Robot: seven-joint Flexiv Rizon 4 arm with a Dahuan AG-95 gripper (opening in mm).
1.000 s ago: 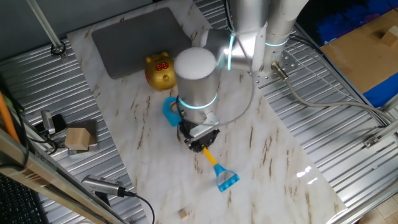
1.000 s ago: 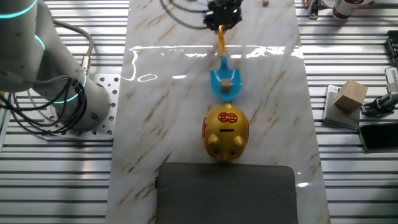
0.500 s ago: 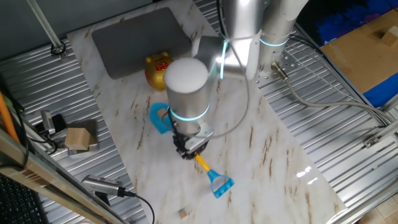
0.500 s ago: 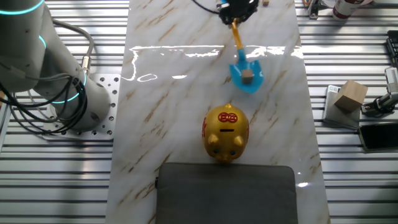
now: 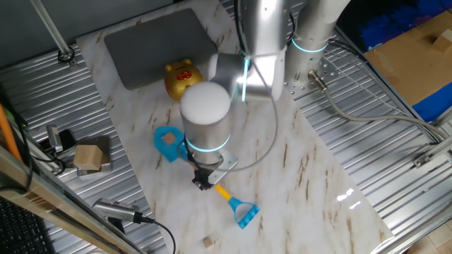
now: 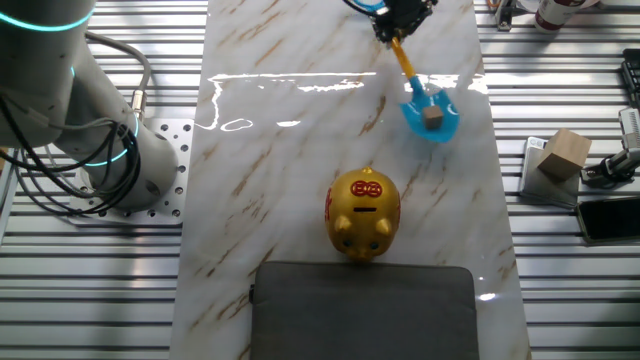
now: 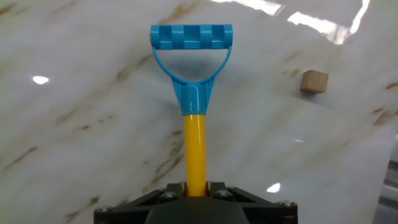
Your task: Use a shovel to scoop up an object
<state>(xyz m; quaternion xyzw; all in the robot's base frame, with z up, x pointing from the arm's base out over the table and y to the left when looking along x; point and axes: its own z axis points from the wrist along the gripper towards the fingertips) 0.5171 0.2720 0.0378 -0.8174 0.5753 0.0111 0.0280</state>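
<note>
Marble tabletop (image 6: 280, 200): white with brown veins; everything in play sits on it or hangs over it.
Grey pad (image 5: 159, 44): lies flat at one end of the table, well apart from the work.
Gold pig bank (image 6: 363, 213): stands just in front of the pad, away from the blade; it looks like clutter, not a target.
Shovel (image 6: 418, 88): held by its yellow shaft, light-blue blade pointing out towards the table edge, blue D-handle (image 7: 191, 48) trailing on the other side of the gripper.
Object (image 6: 432, 117): a tiny tan cube resting inside the blade, so the scoop itself looks done.
Gripper (image 6: 397, 18): fingers closed on the shaft, a mid-shaft hold that probably keeps the blade level so the cube does not roll out.
Second small cube (image 7: 314, 81): lies loose on the marble beyond the D-handle, apart from the shovel.
Large tan block (image 6: 560, 154): sits off the marble on the ribbed metal side, with other clutter.
</note>
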